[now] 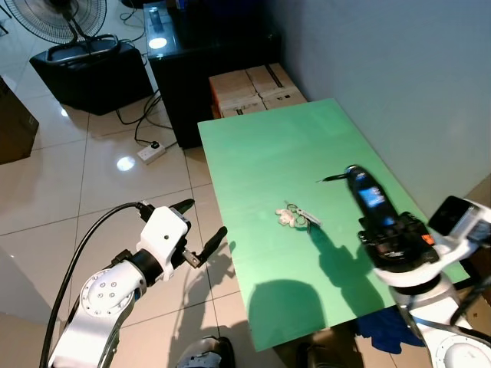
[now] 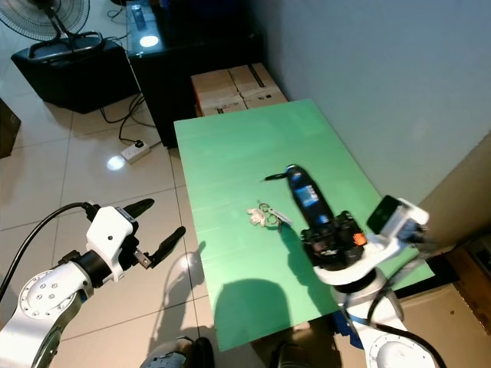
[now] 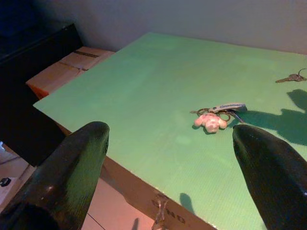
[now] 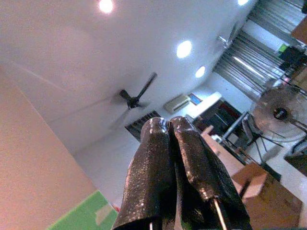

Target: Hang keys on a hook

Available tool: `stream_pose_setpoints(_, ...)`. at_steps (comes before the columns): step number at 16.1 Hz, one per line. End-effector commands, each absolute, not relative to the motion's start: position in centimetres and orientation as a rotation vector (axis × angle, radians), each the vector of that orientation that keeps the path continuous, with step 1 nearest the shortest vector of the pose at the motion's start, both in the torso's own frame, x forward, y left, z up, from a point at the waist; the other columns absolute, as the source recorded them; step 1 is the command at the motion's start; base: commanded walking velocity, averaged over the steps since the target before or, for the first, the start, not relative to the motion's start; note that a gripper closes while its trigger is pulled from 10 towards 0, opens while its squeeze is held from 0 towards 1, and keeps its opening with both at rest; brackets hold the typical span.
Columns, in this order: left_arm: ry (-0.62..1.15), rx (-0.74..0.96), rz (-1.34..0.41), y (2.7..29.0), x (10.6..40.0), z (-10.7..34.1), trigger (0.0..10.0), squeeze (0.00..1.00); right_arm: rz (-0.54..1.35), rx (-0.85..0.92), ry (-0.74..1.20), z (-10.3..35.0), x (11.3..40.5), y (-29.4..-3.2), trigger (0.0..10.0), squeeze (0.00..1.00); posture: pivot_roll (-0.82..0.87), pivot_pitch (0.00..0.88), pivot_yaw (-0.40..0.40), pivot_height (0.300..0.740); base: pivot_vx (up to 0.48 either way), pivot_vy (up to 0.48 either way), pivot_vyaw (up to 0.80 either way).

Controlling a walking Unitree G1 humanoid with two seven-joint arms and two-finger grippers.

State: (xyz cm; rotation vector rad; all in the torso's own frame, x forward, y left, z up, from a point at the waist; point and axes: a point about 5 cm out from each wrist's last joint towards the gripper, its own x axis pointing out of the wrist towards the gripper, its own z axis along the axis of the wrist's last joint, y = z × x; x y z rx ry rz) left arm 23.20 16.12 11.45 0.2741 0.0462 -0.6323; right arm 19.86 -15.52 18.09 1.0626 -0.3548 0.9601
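While the left claw [image 1: 201,231] hangs spread wide over the floor at the lower left, the right claw [image 1: 353,175] is pressed together, raised above the green table [image 1: 261,146] at the lower right. Mid-frame, keys [image 1: 295,218] with a pink charm lie flat on the table. To the right lies another key [image 1: 333,178].

A lived-in room of a home, half used for storage: glossy cream floor tiles [image 1: 92,176], a plain grey wall [image 1: 399,84], and a green counter [image 1: 261,146] pushed against it. Up at 11 o'clock a standing fan [image 1: 65,19] sits by a black case [image 1: 92,73], with a white power strip [image 1: 151,152] trailing cable. At 12 o'clock, cardboard boxes [image 1: 257,88] beside a dark cabinet [image 1: 207,61]. Overhead, a ceiling fan [image 4: 136,98] and recessed lights [image 4: 183,48]
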Motion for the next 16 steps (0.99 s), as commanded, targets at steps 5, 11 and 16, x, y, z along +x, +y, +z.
stream_pose_setpoints(5,0.054,0.281,-0.625,16.2,23.2,11.1,10.0,0.0,0.889,0.866,-0.233,17.3,20.8,-15.1,0.0,0.0,0.0,0.124,0.089,0.74,0.0,0.0,0.0)
stream_pose_setpoints(11,0.058,0.285,-0.648,15.8,23.2,11.0,10.0,0.0,0.265,0.074,0.151,9.7,25.5,-17.9,0.0,0.0,0.0,0.138,0.096,0.74,0.0,0.0,0.0)
stream_pose_setpoints(16,0.074,0.289,-0.71,15.1,22.7,10.9,10.0,0.0,0.259,-0.264,0.423,4.2,24.2,-17.4,0.0,0.0,-0.01,0.157,0.112,0.74,0.0,0.0,0.0)
